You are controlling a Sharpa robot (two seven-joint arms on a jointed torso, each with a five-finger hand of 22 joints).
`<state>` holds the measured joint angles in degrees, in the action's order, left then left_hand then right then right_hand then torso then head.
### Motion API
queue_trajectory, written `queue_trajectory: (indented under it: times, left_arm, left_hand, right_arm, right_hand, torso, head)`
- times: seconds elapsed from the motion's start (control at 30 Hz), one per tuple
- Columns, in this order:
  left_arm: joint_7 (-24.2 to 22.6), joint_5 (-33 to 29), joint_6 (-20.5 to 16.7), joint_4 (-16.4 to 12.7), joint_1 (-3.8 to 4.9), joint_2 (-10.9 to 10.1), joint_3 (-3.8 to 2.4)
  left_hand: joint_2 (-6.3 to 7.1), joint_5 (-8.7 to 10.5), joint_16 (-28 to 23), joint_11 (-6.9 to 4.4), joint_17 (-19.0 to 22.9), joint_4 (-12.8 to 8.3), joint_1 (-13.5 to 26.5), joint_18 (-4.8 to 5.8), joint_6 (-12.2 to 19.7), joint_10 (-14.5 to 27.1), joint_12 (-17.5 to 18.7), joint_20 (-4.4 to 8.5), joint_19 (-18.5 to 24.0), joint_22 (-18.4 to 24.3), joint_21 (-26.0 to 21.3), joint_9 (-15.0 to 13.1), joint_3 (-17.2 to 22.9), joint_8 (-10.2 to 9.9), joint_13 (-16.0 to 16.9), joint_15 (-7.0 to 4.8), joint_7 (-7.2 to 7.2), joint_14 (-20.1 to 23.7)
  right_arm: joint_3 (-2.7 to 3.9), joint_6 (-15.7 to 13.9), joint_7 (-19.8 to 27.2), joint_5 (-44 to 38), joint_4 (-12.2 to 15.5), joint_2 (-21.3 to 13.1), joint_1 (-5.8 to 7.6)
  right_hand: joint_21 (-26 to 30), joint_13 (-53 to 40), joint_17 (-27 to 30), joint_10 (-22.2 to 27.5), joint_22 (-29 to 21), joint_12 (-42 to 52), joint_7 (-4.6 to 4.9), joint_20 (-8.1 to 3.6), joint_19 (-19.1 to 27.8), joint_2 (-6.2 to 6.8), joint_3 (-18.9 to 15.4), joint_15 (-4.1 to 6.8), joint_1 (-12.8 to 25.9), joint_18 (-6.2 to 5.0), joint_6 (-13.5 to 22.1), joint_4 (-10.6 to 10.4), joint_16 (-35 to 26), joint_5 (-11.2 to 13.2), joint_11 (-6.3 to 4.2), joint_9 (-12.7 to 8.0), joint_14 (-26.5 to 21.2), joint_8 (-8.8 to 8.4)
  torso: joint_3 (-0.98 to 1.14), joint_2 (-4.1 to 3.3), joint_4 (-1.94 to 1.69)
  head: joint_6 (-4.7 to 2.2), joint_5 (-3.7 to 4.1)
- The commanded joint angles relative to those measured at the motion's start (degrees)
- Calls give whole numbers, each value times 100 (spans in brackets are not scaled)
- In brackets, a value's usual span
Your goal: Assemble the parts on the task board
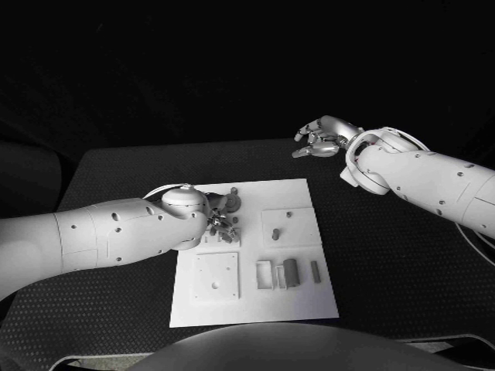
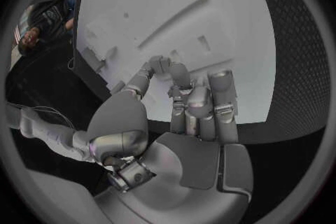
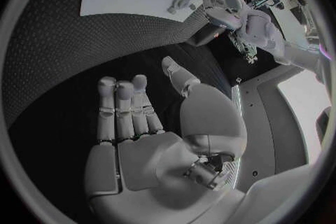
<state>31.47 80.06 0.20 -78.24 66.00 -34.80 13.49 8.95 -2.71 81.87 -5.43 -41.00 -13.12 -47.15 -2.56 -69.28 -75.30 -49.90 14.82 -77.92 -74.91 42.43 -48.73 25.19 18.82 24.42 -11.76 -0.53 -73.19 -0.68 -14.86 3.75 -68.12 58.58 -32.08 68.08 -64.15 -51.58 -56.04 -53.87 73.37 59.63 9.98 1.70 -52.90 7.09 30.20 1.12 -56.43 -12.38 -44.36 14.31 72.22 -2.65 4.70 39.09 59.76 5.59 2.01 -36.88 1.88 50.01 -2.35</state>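
**Left hand worked at the board while the right waited off to the side**

The task board (image 1: 298,193) lay flat in the middle of the black tabletop (image 1: 404,255), a white plate with square recessed blocks and a row of small trays and parts (image 1: 283,273) lying near its near edge, just beside one another. That grouping looked like parts waiting their turn, kept close to the sockets they belonged in.

The left hand (image 1: 220,215) hung over the board's upper left block, fingers curled down towards it. In the left wrist view the fingers (image 2: 199,103) were drawn together with the thumb brought in against them, tips close to the white surface. Whether a small piece sat between the tips I could not tell; the fingers hid the spot. To my eye the hand was there to seat or steady something in that block, since its tips pointed straight down onto it.

The right hand (image 1: 323,139) was well apart from the board, held above the tabletop beyond its far right corner. In the right wrist view its fingers (image 3: 122,109) were straight and slightly apart, the palm bare, holding nothing. I judged it parked there to stay out of the left arm's way.

The assembly seemed only partly along, with the row of parts not yet placed.
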Motion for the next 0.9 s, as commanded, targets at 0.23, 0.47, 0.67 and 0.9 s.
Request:
queue_trajectory:
  times: [0.23, 0.47, 0.67, 0.9]
  left_arm:
    - [-167, -513, -135, -28, -26, -86, 17]
    - [-159, -658, -152, -14, -23, -125, 16]
    - [-127, -657, -92, 28, -23, -125, 16]
    - [-107, -622, -49, -2, -23, -140, 17]
  left_hand:
    - [-327, -21, -60, 17, 21, -251, -334, -177, 143, 132, 57, -19, 74, -49, -58, 15, 274, -73, -18, 31, -35, 64]
    - [-318, -22, -129, 65, 56, -252, -296, -171, 305, 260, 79, -18, 144, -39, -120, 49, 298, -156, -33, 78, -91, 131]
    - [-277, -25, -131, 140, 67, -237, -267, -180, 583, 289, 32, 3, 145, -50, -126, 183, 321, -348, -15, 148, -181, 137]
    - [-210, -24, -115, 172, 69, -196, -232, -182, 672, 312, -17, 15, 141, -64, -123, 285, 344, -435, 3, 180, -218, 137]
  right_arm:
    - [3, 54, 37, -18, -7, -3, 0]
    - [3, 64, 35, -19, -21, -8, 0]
    - [3, 36, 30, -19, -74, -14, -1]
    - [3, 51, 33, -19, -84, -11, -1]
  right_hand:
    - [37, 11, 7, 24, -8, 40, 119, -33, -7, -35, -36, 42, 13, -261, 71, -7, 11, -11, -4, -10, -2, 29]
    - [37, 12, 8, 24, -8, 41, 119, -33, -7, -34, -37, 42, 16, -262, 71, -9, 11, -11, -4, -11, -2, 29]
    - [37, 13, 8, 24, -8, 42, 119, -33, -8, -36, -37, 42, 17, -261, 72, -11, 11, -11, -4, -12, -2, 29]
    - [38, 15, 8, 25, -8, 43, 119, -33, -8, -35, -39, 42, 21, -262, 74, -13, 11, -11, -4, -12, -2, 29]
  torso:
    - [-2, 1, -3]
    - [-3, 2, -5]
    - [-3, 1, -8]
    - [-2, -1, -4]
  head:
    - [-1, 9]
    - [-1, 8]
    - [-1, 22]
    - [-1, 19]
